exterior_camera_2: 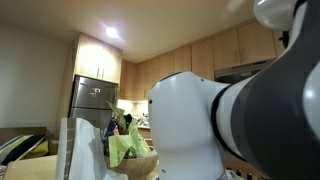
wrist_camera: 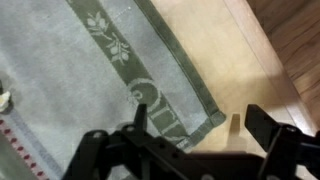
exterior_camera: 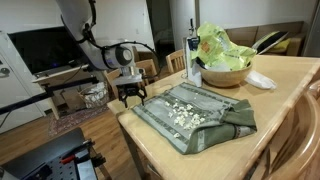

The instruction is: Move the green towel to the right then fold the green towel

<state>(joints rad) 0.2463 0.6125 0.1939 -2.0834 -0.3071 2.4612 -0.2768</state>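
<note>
Lying spread over the near end of the wooden table [exterior_camera: 290, 85], the green towel [exterior_camera: 195, 113] showed its pale speckled panel, with a wooden bowl [exterior_camera: 225, 75] of something green beyond it and, farther back, a fridge [exterior_camera_2: 93, 100] and wooden cabinets [exterior_camera_2: 200, 55]. The arm [exterior_camera: 85, 35] bent down beside the table's corner, its gripper [exterior_camera: 132, 95] hanging above the towel's edge. In the wrist view the fingers [wrist_camera: 262, 125] stood apart over the dark green border, holding nothing.
</note>
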